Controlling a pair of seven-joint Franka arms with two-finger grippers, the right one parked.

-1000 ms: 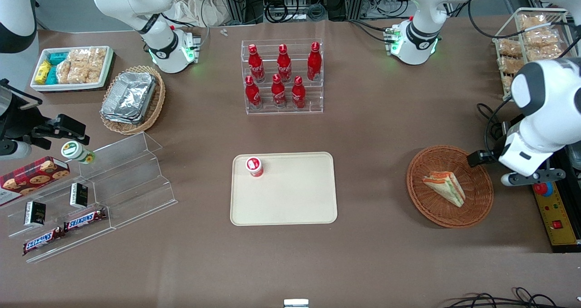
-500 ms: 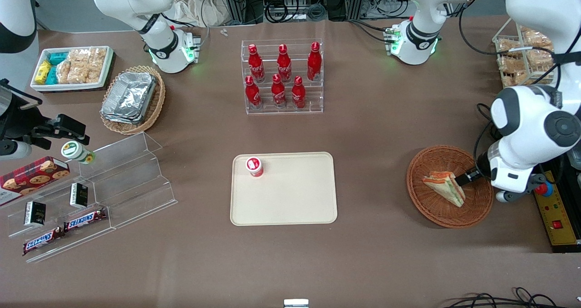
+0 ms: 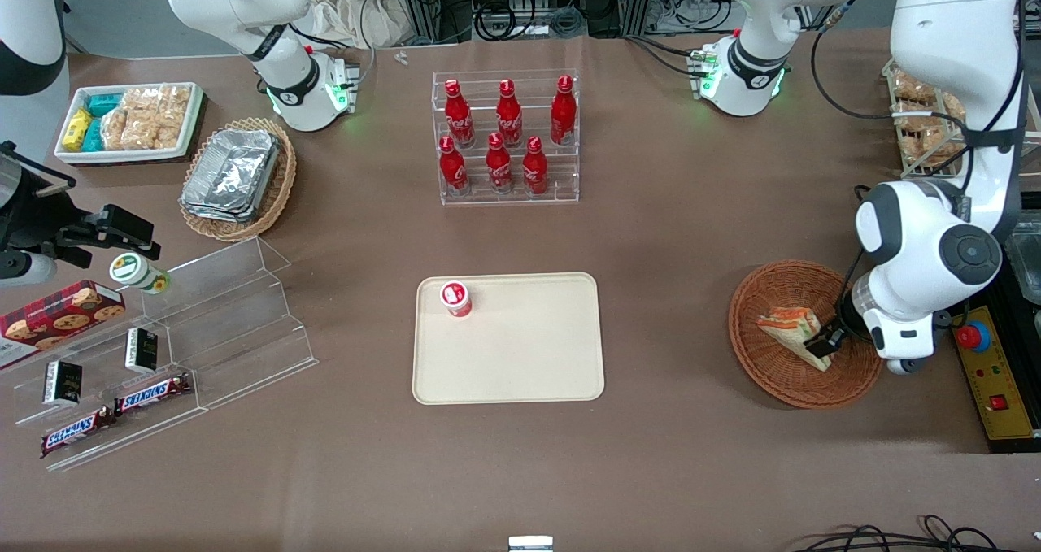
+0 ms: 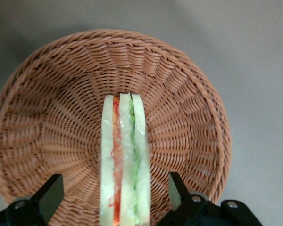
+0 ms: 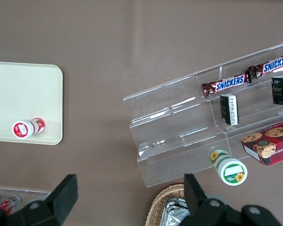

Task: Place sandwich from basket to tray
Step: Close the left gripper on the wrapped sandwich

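The sandwich, a wrapped wedge of pale bread with orange and green filling, lies in the reddish-brown wicker basket toward the working arm's end of the table. My left gripper is low over the basket at the sandwich's wide end. In the left wrist view the gripper is open, and its two fingers straddle the sandwich with a gap on each side, above the basket's weave. The cream tray lies at the table's middle.
A small red-capped bottle stands on the tray's corner. A rack of red cola bottles is farther from the camera than the tray. A yellow control box with a red button lies beside the basket. An acrylic stepped shelf sits toward the parked arm's end.
The left arm has swung from beside the basket to over it and come down. Its gripper now straddles the sandwich's wide end. The sandwich has not moved.
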